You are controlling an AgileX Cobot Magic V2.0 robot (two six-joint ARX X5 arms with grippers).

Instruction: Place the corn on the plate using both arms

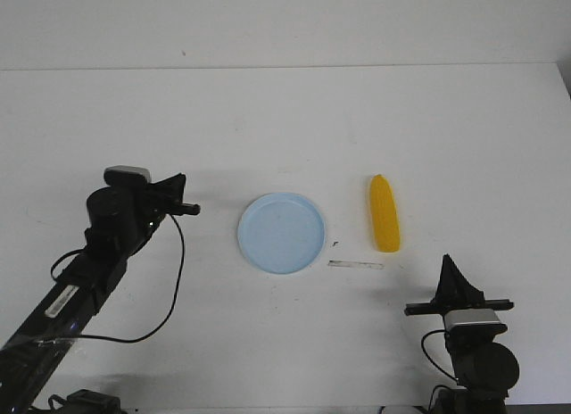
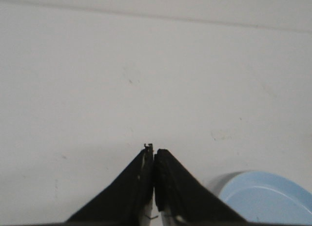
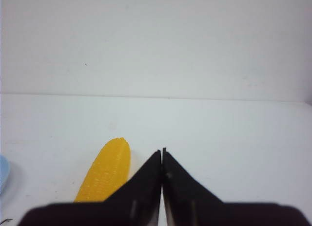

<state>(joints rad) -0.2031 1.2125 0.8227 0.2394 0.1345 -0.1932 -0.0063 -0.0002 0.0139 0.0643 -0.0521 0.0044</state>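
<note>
The yellow corn [image 1: 384, 214] lies on the white table, right of the pale blue plate [image 1: 282, 232], its tapered tip pointing away from me. My left gripper [image 1: 181, 184] is shut and empty, hovering left of the plate; the plate's edge shows in the left wrist view [image 2: 265, 199]. My right gripper [image 1: 446, 264] is shut and empty, near the front edge, a little right of and nearer than the corn. In the right wrist view the corn [image 3: 104, 171] lies just beside the closed fingertips [image 3: 162, 152].
A thin pale strip of tape [image 1: 355, 265] lies on the table between the plate and the corn's near end. A black cable [image 1: 169, 289] hangs from the left arm. The table's far edge meets the wall [image 1: 285, 68].
</note>
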